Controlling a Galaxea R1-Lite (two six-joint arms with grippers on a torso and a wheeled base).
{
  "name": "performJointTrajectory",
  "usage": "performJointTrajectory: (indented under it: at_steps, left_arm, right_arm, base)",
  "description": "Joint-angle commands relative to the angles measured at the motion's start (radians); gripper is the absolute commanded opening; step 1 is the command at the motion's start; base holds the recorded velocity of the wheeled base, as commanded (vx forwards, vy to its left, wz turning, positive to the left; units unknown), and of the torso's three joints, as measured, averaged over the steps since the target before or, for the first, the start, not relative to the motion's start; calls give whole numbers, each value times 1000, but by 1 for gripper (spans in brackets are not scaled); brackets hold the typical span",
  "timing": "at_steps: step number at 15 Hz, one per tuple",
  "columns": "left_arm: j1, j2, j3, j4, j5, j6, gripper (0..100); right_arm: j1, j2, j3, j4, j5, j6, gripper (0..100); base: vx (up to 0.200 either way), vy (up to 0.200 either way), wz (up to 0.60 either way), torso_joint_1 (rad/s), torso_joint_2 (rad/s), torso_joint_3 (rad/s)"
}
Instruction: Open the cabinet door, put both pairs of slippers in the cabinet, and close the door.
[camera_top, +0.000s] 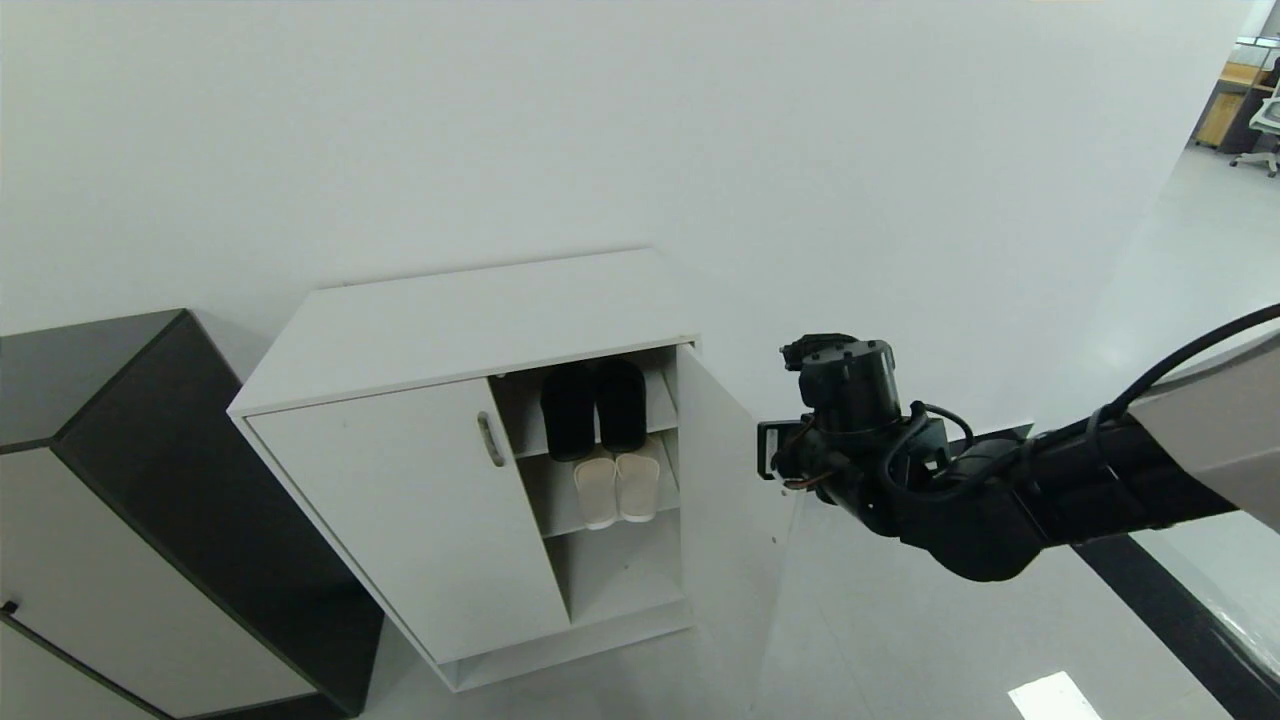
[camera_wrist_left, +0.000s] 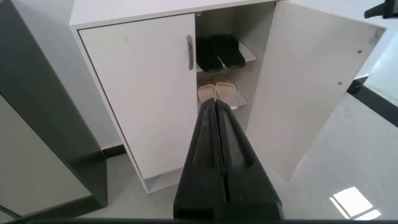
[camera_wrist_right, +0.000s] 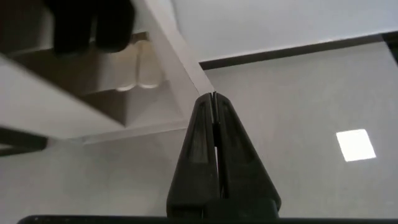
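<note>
Head view: right gripper clenched, empty, just beside free edge of open cabinet door; contact unclear. Left gripper clenched too, facing shelved slippers.

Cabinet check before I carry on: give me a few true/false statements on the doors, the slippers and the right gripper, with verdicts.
1. The cabinet has its right door standing open. True.
2. The left door is open too. False: it is shut.
3. The black slippers sit on the top shelf. True.
4. The pale slippers lie on the floor outside. False: they are inside, on the shelf just below the black pair.
5. The right gripper holds a slipper. False: it is shut on nothing, close to the open door's outer edge.
</note>
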Motion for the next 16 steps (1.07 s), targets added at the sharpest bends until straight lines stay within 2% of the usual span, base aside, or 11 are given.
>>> performJointTrajectory:
  at_steps: [1, 5, 16]
  left_arm:
    - [0, 0, 0, 0, 0, -1, 0]
    - [0, 0, 0, 0, 0, -1, 0]
    - [0, 0, 0, 0, 0, -3, 0]
  right_arm:
    - [50, -79, 55, -19, 4, -2, 0]
    - [61, -80, 102, -59, 7, -59, 0]
    - [104, -82, 156, -97, 33, -99, 0]
  base:
    - [0, 0, 0, 0, 0, 0]
    - [0, 0, 0, 0, 0, 0]
    - [0, 0, 0, 0, 0, 0]
